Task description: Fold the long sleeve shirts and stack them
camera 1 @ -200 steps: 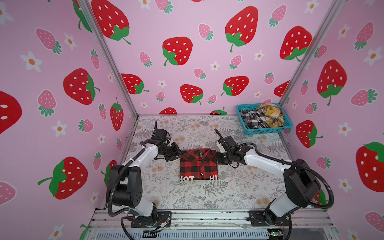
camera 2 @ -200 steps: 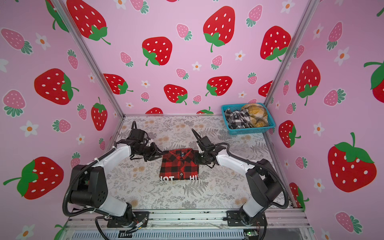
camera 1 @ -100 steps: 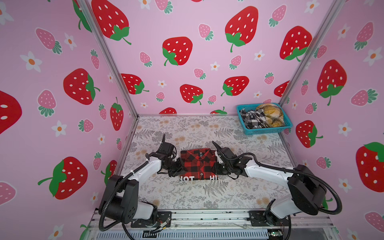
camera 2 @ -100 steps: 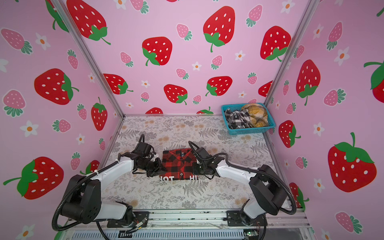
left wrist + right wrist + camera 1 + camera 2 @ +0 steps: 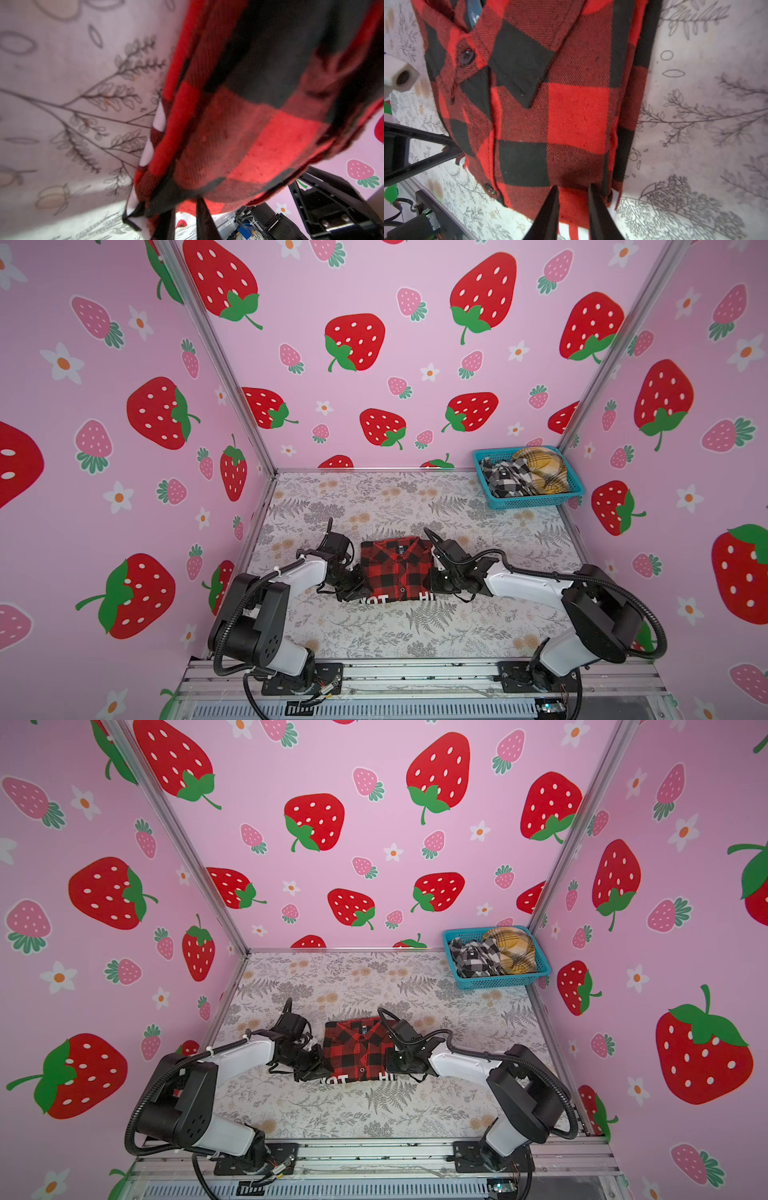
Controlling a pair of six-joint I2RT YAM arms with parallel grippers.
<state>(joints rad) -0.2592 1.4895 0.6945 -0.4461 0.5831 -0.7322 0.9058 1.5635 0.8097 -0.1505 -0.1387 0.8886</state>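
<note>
1. The red-and-black shirt (image 5: 395, 568) lies folded into a neat rectangle mid-table (image 5: 374, 639), collar toward the back wall. White letters (image 5: 374, 600) peek out along its near edge.
2. The left gripper (image 5: 352, 592) sits at the shirt's near left corner. In the left wrist view its fingers (image 5: 204, 220) stand narrowly apart with red cloth between them, and the edge is raised off the table (light glows right through it). That's a pinch on the shirt.
3. The right gripper (image 5: 432, 578) is at the shirt's right edge. Its fingers (image 5: 553, 207) are narrowly apart, tips on the plaid, cloth showing in the gap. Clamped or just pressing? Cannot tell.
4. In the far right corner, the blue basket (image 5: 536, 502) holds the black-and-white shirt (image 5: 505, 479) and the mustard shirt (image 5: 540, 470), bunched side by side, well apart from both arms.
</note>
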